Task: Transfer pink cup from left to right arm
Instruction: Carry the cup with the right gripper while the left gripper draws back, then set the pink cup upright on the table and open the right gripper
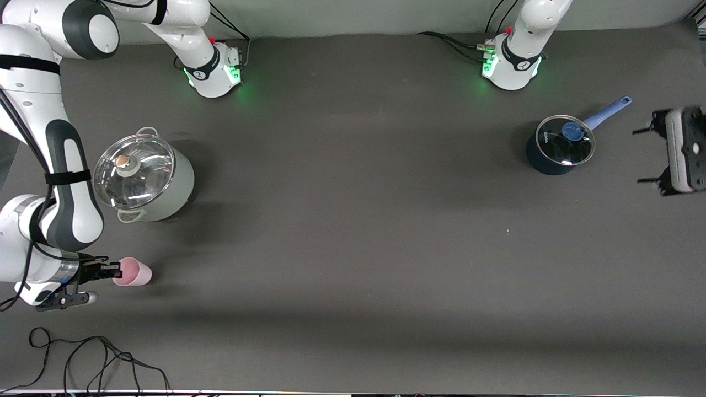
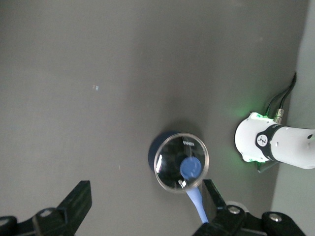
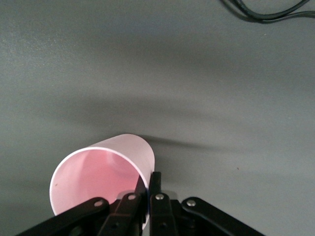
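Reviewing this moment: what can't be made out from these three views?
- Whether the pink cup, pinched at its rim by the shut right gripper, rests on the table or hangs just above it: no view settles it.
- Contents of the steel pot: front view, glare on its glass lid.
- Left gripper: front view, cut off by the picture's edge; open, over the table near the dark saucepan.

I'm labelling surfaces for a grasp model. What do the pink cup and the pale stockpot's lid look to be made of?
The pink cup, pinched by its rim in the right tool, looks like thin matte plastic: even pale colour, light glowing through the wall. The stockpot lid looks like clear glass in a metal rim, since it mirrors the lights and shows the pot's inside; its knob seems brassy metal.
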Tool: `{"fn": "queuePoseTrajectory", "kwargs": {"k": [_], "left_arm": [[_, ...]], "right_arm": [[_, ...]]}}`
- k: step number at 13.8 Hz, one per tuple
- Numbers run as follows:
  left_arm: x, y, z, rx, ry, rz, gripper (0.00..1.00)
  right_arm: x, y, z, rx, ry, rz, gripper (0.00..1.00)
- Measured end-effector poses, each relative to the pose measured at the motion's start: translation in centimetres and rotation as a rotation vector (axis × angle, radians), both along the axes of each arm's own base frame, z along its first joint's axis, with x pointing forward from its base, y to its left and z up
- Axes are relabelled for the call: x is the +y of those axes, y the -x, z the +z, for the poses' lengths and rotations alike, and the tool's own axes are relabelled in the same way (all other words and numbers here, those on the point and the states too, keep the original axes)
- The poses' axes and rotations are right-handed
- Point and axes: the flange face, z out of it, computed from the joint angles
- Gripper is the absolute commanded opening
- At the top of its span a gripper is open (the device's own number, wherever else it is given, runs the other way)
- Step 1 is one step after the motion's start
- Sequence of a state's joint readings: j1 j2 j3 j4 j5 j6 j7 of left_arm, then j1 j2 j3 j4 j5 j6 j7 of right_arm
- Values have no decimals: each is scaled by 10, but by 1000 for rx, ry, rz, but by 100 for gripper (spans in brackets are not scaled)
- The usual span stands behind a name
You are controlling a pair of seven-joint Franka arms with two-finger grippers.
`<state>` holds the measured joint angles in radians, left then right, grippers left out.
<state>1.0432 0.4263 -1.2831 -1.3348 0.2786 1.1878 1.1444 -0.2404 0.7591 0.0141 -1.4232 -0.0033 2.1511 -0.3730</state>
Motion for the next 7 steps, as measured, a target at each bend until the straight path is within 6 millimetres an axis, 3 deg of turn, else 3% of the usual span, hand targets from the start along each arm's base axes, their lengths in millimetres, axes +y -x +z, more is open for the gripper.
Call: {"fn": "queuePoseTrajectory", "kwargs": {"k": [1,2,3,4,7], "left_arm": [[-6,5,10,-12,-54,54,100],[-9,8,17,-22,-98,113,100],[-10,9,21,-32,-136,170,100],[-10,10,24,-46,-179,225,100],[-11,7,30,-96,-262,434,100]], "right_arm": [[0,0,-3,-1,0,0,41],[0,0,-5,0,0,0,80],[0,0,-6,1,-1,0,93],[0,0,-7,3,-1,1,99],[-1,-2,-7,-1,-1,2,100]]}}
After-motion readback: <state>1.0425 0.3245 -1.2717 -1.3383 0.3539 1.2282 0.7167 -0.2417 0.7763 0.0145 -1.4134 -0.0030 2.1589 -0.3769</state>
